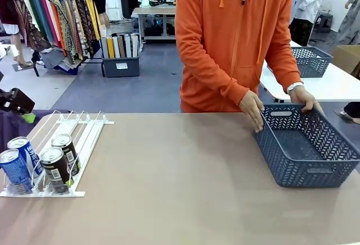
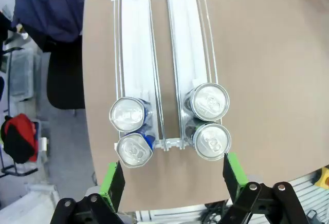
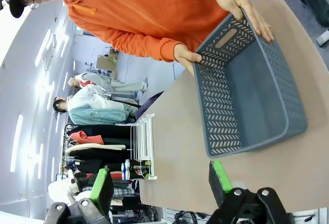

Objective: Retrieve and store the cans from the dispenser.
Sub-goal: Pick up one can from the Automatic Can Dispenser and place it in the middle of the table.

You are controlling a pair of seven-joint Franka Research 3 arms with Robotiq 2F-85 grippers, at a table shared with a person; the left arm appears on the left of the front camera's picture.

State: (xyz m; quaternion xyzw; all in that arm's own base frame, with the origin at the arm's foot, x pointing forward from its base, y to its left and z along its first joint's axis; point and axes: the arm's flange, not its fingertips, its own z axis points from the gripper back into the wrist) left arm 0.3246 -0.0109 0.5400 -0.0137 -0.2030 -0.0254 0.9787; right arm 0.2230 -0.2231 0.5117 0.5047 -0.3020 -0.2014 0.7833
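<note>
My left end effector hangs wide open and empty above the surface. Just ahead of its fingertips, four cans stand at the low front end of the dispenser: two blue ones nearer one finger, two dark ones nearer the other. My right end effector is also spread wide, holding nothing. Ahead of it sits the basket, with a person's hands gripping its far rim.

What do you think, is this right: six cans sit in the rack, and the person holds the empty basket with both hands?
Not six: the left wrist view shows four cans in the dispenser. The person does hold the empty basket with both hands.
</note>
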